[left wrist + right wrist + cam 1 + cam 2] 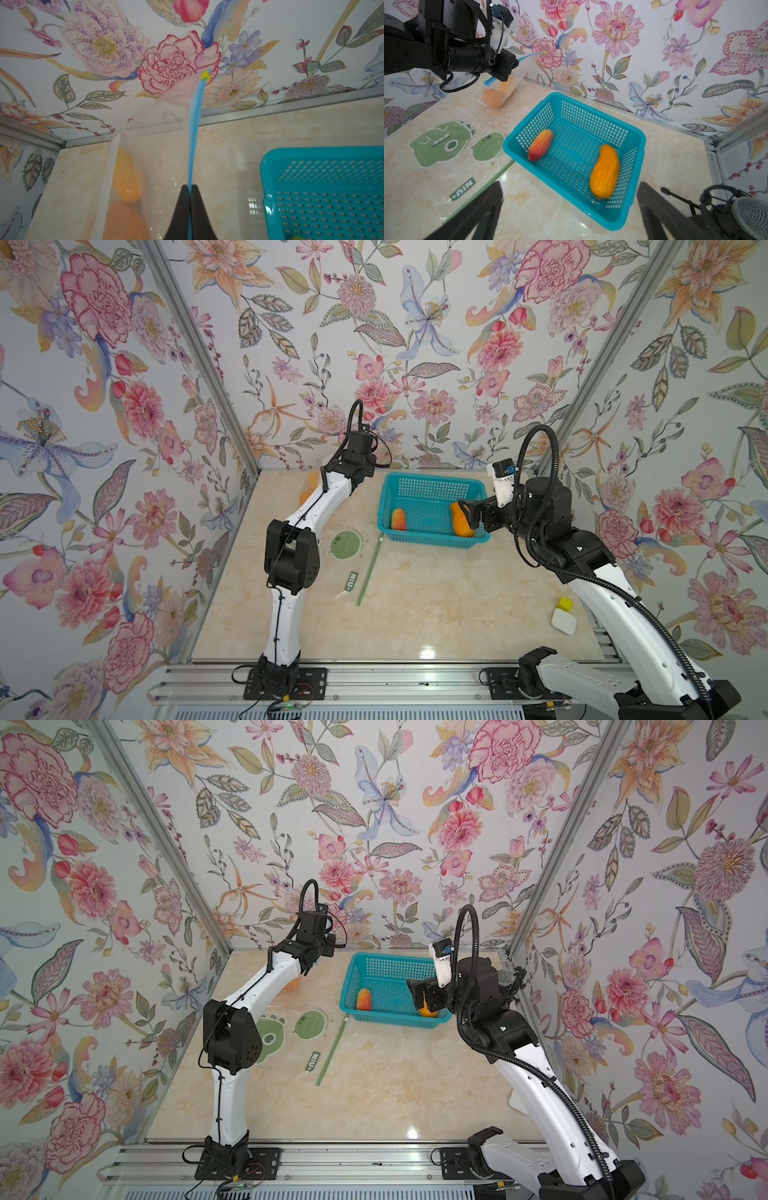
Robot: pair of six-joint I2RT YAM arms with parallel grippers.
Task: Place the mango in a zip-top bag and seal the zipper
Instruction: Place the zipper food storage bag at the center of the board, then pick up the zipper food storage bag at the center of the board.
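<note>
Two slim arms, alike in build: smooth white moulded link shells [282, 626] between boxy matte-black joint housings [291, 556], the housings pierced with small round holes. Tiny dark screw holes dotted along the white. Thin black wire [277, 614] tied along the left arm. Ribbed black corrugated conduit [537, 427] in a loop above each wrist. White wrist camera bracket [500, 485] with a blue connector. Flat black bolted base plates [313, 682] on a silver rail. Matte black wedge-shaped fingers [180, 212] on the left gripper [189, 187], likewise on the right gripper [570, 184].

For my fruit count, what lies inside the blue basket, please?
The basket holds a reddish mango and an orange mango, partly hidden by the right pincer in both top views.
</note>
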